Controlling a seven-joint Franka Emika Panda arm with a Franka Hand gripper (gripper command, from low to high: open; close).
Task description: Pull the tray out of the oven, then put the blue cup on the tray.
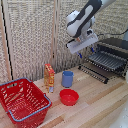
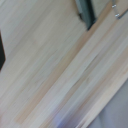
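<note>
In the exterior view the oven (image 1: 116, 50) stands at the right with its door (image 1: 93, 73) dropped open. The tray (image 1: 106, 61), a dark wire rack, sticks partly out of the oven above the door. On the wooden table (image 1: 95, 107) the blue cup (image 1: 67, 78) stands upright, left of the oven. My gripper (image 1: 86, 50) hangs in the air above and between the cup and the tray, touching neither. Its fingers are too small and blurred to read. The wrist view is blurred and shows mostly table wood (image 2: 60, 75), with a dark edge (image 2: 85, 12) that I cannot identify.
A red bowl (image 1: 69, 96) lies in front of the cup. An orange carton (image 1: 49, 77) stands just to the cup's left. A red basket (image 1: 22, 100) fills the exterior view's lower left. A slatted screen (image 1: 30, 35) backs the table.
</note>
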